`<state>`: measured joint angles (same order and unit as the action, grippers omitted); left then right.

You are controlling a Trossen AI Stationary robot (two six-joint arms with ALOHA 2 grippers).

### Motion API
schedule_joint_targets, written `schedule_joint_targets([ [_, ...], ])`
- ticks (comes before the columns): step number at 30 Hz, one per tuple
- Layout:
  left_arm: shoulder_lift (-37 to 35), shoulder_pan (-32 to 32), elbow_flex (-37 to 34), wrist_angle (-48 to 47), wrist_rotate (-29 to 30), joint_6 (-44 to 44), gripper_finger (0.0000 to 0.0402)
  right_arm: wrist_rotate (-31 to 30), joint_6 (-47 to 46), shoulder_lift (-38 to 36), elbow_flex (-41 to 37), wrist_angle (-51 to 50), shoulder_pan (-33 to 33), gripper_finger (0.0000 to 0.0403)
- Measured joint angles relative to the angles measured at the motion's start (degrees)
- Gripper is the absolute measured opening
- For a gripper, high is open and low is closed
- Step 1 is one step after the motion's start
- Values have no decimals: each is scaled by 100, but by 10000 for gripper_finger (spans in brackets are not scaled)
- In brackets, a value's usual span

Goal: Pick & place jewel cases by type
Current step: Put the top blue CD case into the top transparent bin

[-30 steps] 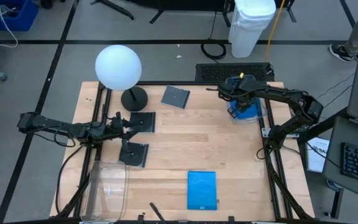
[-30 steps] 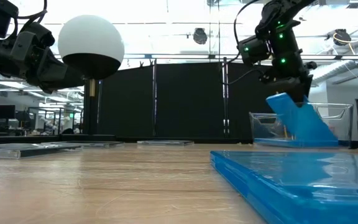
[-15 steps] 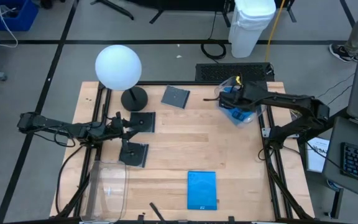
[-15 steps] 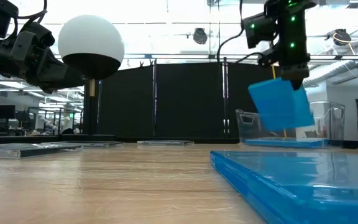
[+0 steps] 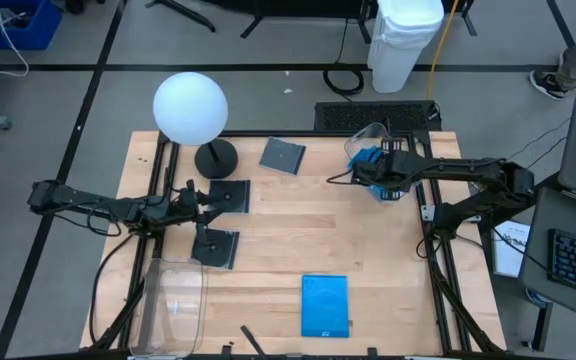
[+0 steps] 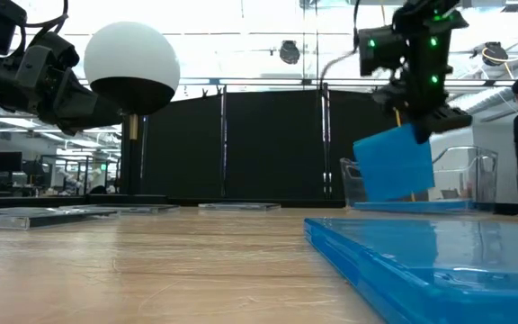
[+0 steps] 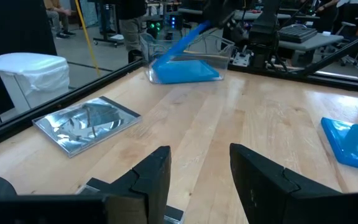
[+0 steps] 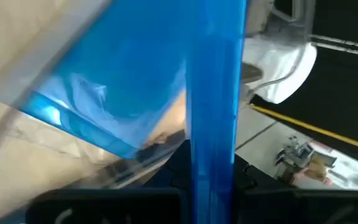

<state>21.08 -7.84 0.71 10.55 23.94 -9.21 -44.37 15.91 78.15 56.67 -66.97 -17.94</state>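
My right gripper (image 6: 427, 115) is shut on a bright blue jewel case (image 6: 394, 166) over the clear bin (image 6: 466, 175) at the table's far right. The case also shows in the high view (image 5: 368, 160). A second blue case (image 6: 403, 205) lies flat in that bin. A third blue case (image 5: 325, 305) lies flat near the front edge. My left gripper (image 5: 204, 203) is open and empty, between two dark cases (image 5: 230, 195) (image 5: 216, 248) lying flat. A third grey case (image 5: 283, 155) lies beside the lamp base. My right gripper pinches the blue case between its two fingers at the upper edge, near a corner (image 6: 418, 133). The fingers come from above, pointing down. In the right wrist view the case (image 8: 213, 93) stands edge-on between them. It hangs tilted below the fingers, its lower edge just over the bin's floor.
A white globe lamp (image 5: 190, 105) on a black base (image 5: 215, 158) stands at the far left. Another clear bin (image 5: 173, 300) sits at the front left. Bare wood lies across the table's middle. A white waste bin (image 5: 403, 40) stands beyond the far edge.
My right gripper has gone toward the table's left edge and a little up with the blue case. The case leaned with its lower end in the bin and now hangs tilted, farther left. The clear bin's near wall has shifted left too.
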Motion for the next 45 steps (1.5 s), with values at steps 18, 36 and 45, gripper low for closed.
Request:
schedule_joint_targets([
  [18, 0, -2, 0, 0, 0, 0, 170, -191, -1773, -384, -463, -504, 40, 151],
  [36, 0, -2, -2, 0, 0, 0, 170, 421, -4209, -1545, 121, -690, 42, 163],
  [45, 0, 0, -2, 0, -2, 0, 170, 2001, -2755, -1810, 190, 2676, 44, 156],
])
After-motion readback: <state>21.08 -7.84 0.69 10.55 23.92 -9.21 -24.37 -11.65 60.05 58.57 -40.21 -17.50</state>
